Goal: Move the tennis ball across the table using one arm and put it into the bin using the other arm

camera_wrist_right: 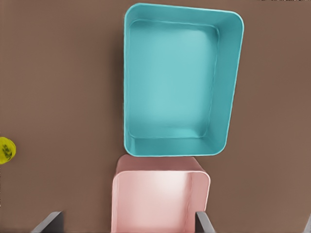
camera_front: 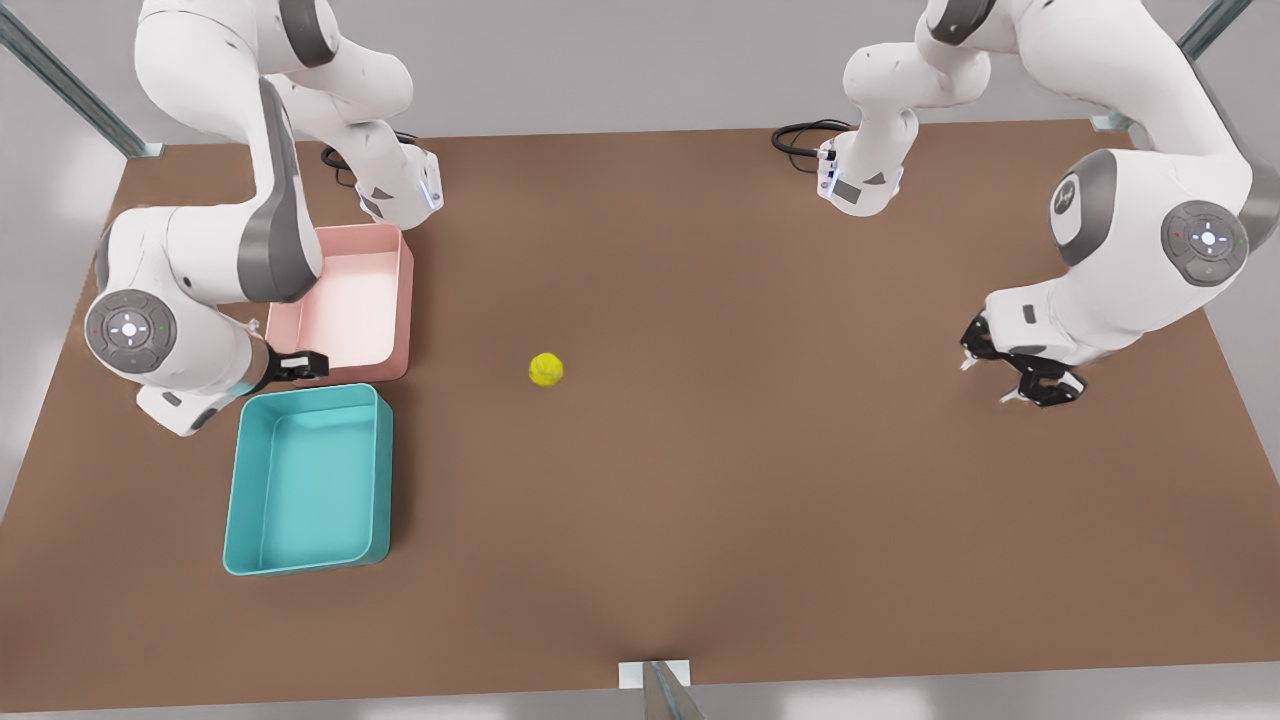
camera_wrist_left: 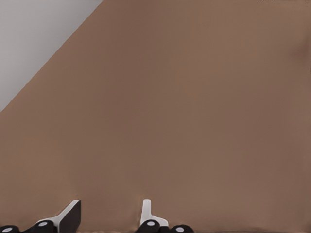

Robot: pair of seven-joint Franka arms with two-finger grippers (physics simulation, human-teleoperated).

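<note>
The tennis ball (camera_front: 545,369) lies alone on the brown table (camera_front: 760,470), a little toward the front view's left of centre; the right wrist view catches it at the frame's rim (camera_wrist_right: 6,149). The teal bin (camera_front: 305,480) (camera_wrist_right: 175,82) sits empty at the front view's left. My right gripper (camera_front: 295,365) (camera_wrist_right: 126,223) hovers open over the seam between the bin and a pink tray, holding nothing. My left gripper (camera_front: 1020,375) (camera_wrist_left: 109,216) is open and empty, high over bare table at the front view's right, far from the ball.
The pink tray (camera_front: 350,300) (camera_wrist_right: 155,199) stands empty, touching the teal bin's far end. Both arm bases and black cables (camera_front: 800,135) sit along the table's far edge. In the left wrist view the table's edge (camera_wrist_left: 48,63) runs close by.
</note>
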